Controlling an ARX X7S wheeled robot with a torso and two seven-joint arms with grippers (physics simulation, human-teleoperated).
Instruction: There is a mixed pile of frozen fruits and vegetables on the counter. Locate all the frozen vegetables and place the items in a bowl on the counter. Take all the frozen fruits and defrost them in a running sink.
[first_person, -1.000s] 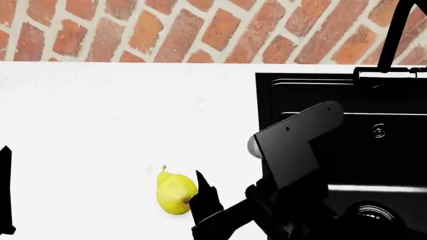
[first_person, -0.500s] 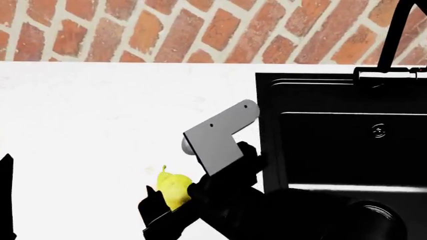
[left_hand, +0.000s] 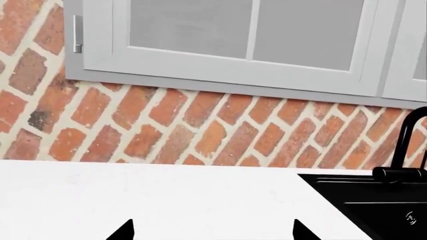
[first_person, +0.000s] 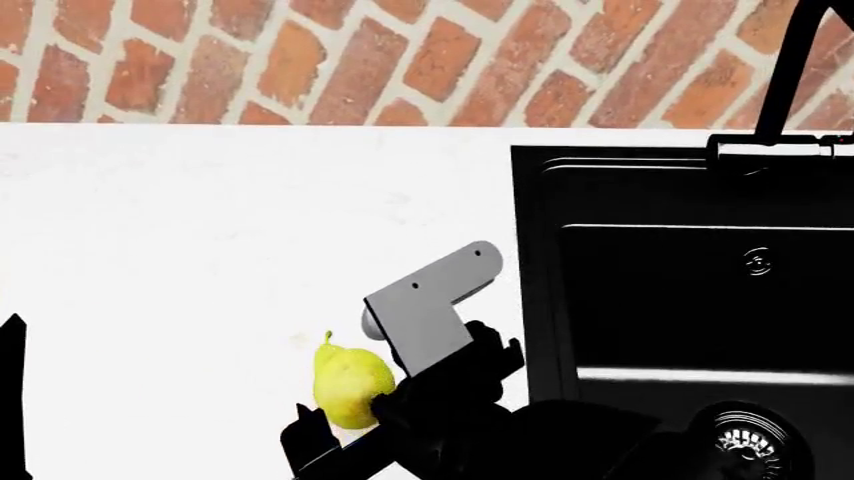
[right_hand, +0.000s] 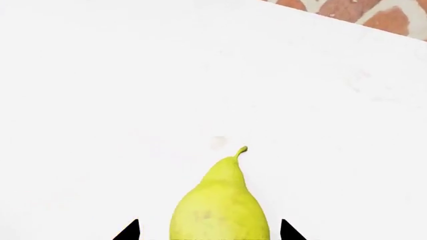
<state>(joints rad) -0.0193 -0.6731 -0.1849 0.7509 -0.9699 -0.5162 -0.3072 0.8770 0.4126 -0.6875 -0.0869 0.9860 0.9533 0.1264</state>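
The right gripper (right_hand: 208, 231) straddles the pear (right_hand: 219, 207), jaws apart, unclamped. The pear looks rigid, light, likely slick: grip its wide belly. Sink (first_person: 681, 290) at 3 o'clock.

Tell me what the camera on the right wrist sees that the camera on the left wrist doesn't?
Only the right wrist view shows the yellow pear, lying on the counter between the two dark fingertips of the open right gripper. Only the left wrist view shows the grey cabinet doors, the black sink and the tap, framed by the left gripper, which holds nothing. Both show the white counter and some of the brick wall.
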